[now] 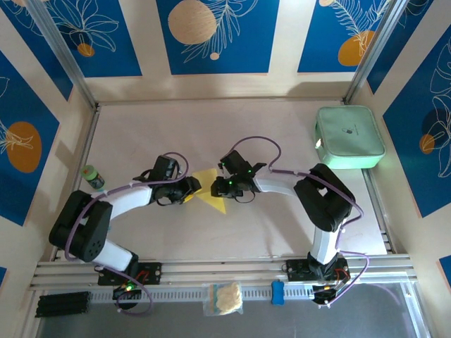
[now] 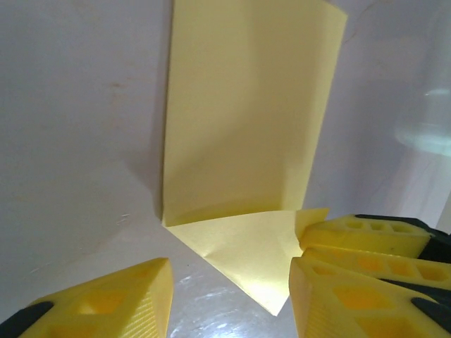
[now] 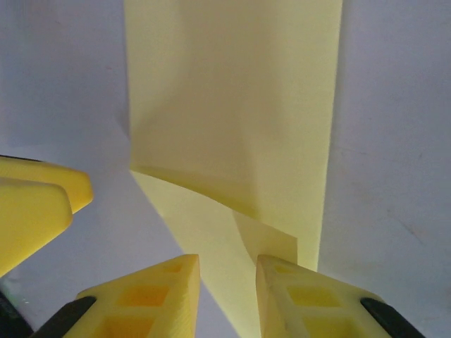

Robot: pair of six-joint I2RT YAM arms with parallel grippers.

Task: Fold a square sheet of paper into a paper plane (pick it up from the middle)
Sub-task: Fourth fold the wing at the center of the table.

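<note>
The yellow sheet of paper (image 1: 210, 189) lies partly folded on the table's middle, a triangular flap over a flat panel. A finished paper plane is out of view. My left gripper (image 1: 192, 189) is at the paper's left edge, open, and the flap's tip lies between its fingers (image 2: 229, 271) untouched. My right gripper (image 1: 224, 186) is at the paper's right edge, jaws narrowly open. A strip of paper (image 3: 211, 232) runs through the gap (image 3: 227, 266), on the table. Each wrist view catches the other gripper's yellow fingers (image 2: 366, 236) (image 3: 35, 197) close by.
A mint-green case (image 1: 349, 137) sits at the back right. A small green-capped bottle (image 1: 91, 176) stands by the left wall. On the front rail are a clear bag with a cream wad (image 1: 224, 298) and a blue piece (image 1: 277, 292).
</note>
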